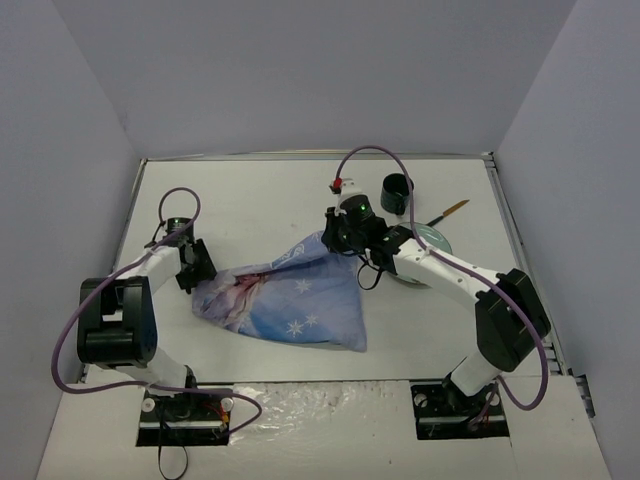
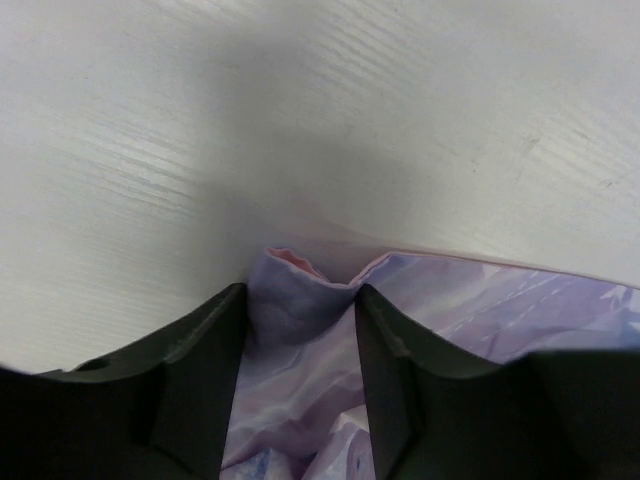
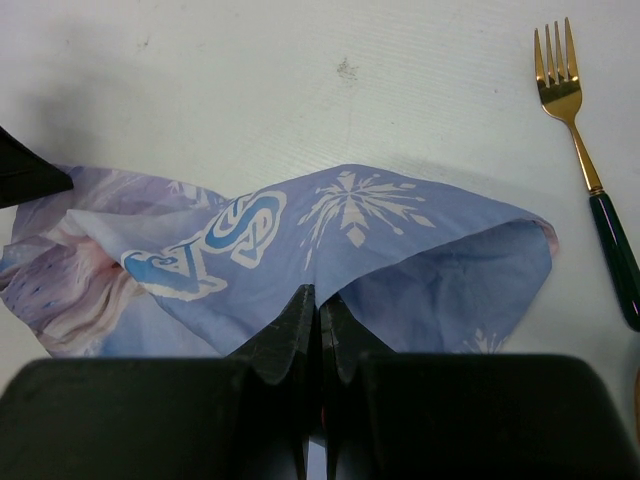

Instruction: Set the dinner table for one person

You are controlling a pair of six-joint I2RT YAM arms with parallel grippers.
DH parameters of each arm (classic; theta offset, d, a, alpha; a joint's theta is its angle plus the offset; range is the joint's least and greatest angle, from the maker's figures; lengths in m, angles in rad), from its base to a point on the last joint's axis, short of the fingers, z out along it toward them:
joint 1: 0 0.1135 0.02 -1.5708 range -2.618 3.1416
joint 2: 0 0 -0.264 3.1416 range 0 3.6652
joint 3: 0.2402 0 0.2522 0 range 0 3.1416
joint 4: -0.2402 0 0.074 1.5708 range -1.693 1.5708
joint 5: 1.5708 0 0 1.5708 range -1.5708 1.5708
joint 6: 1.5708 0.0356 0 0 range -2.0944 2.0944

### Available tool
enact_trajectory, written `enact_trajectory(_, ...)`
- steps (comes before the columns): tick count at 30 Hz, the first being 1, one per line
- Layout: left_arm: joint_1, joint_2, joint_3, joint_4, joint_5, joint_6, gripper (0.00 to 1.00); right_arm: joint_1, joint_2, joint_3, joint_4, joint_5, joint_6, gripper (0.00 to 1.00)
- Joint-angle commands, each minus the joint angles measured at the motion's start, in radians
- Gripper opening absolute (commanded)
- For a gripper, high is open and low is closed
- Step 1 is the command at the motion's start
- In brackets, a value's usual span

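Your dinner table [image 1: 260,200], the large flat white rectangular top with a thin metal rim, fills the whole floor of the grey-walled work area. Near its middle, toward the arms, lies the blue snowflake-printed cloth placemat [image 1: 290,305], rumpled and partly folded over on itself.

Your left gripper [image 2: 300,295] grips a bunched fold at the placemat's left end, with a finger pressed against the cloth on each side. Your right gripper [image 3: 318,300] is clamped on the placemat's far right edge, its fingertips almost meeting with the fabric between them.

Beyond the right gripper stands a dark green round cup [image 1: 397,193]. Near it a pale green plate [image 1: 437,240] sits partly under the right arm. A gold fork [image 3: 585,170] with a dark green handle lies on bare table, apart from the placemat's right side.
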Motion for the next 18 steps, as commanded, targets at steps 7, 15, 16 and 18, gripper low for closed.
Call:
enact_trajectory(7, -0.044, 0.001, 0.065, -0.118, -0.004, -0.005, 0.00, -0.006, -0.105, -0.003, 0.059, 0.023, 0.005, 0.00)
enact_trajectory(15, 0.128, -0.217, 0.509, -0.347, 0.036, -0.041, 0.00, -0.023, -0.233, 0.158, -0.053, 0.059, -0.042, 0.00)
enact_trajectory(16, 0.149, -0.221, 0.581, -0.376, 0.035, -0.046, 0.00, -0.034, -0.243, 0.192, -0.065, 0.060, -0.048, 0.00)
enact_trajectory(18, 0.191, -0.217, 0.702, -0.405, 0.043, -0.074, 0.00, -0.061, -0.252, 0.258, -0.079, 0.060, -0.073, 0.00)
